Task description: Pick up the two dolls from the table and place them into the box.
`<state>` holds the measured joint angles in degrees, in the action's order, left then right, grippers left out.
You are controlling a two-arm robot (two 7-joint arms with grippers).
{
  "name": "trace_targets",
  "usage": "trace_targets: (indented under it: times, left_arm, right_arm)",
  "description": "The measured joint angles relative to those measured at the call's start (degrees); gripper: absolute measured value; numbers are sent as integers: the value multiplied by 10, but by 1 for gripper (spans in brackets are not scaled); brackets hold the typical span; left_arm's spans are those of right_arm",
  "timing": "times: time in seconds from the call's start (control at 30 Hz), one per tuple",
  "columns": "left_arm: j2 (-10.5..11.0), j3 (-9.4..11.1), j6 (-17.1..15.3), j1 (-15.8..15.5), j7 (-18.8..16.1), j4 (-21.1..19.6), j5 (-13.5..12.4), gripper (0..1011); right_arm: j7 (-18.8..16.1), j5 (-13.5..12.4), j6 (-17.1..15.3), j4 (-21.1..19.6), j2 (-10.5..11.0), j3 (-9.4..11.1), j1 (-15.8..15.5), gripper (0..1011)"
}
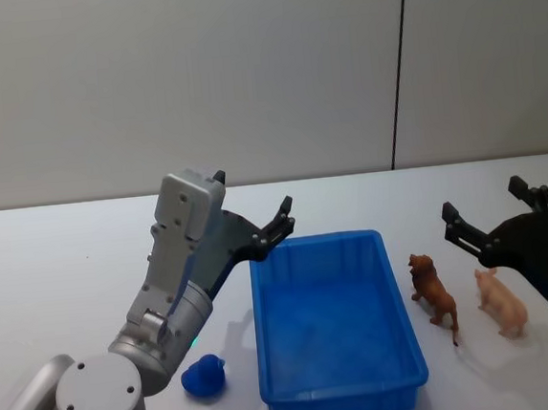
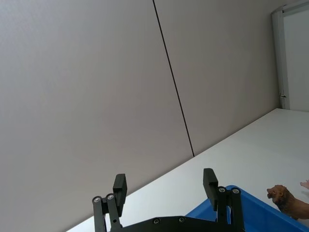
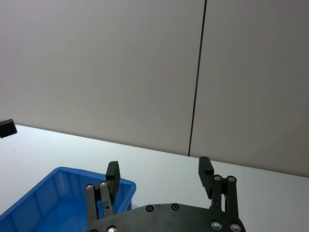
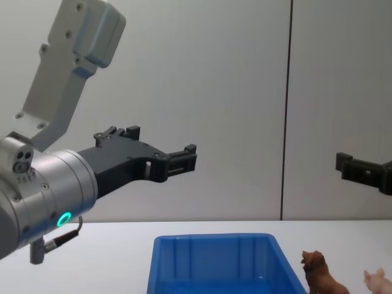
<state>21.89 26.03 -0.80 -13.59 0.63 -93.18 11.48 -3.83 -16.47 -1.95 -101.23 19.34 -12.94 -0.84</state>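
Zero progress: lion doll [image 1: 434, 295] and pig doll [image 1: 501, 302] stood beside the empty blue box [image 1: 341, 399]; my left gripper [image 1: 278, 224] and right gripper [image 3: 159, 169] gaped, empty.

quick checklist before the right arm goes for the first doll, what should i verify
1. Right claw open, raised near the dolls: ok.
2. Brown doll upright, just outside the box, not touching its right wall: ok.
3. Pink doll upright, apart from the brown doll: ok.
4. Box empty, room for both dolls: ok.
5. Left claw open, raised by the box's far left corner, away from the dolls: ok.
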Motion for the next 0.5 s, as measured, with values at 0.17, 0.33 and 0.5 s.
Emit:
trace_targets:
  times: [0.17, 0.33, 0.5]
  left_arm:
    - [0, 0, 0, 0, 0, 0, 0, 1001]
    - [0, 0, 0, 0, 0, 0, 0, 1001]
    - [0, 0, 0, 0, 0, 0, 0, 1001]
  right_arm:
    - [0, 0, 0, 0, 0, 0, 0, 1001]
    - [0, 0, 0, 0, 0, 0, 0, 1001]
    - [0, 0, 0, 0, 0, 0, 0, 1001]
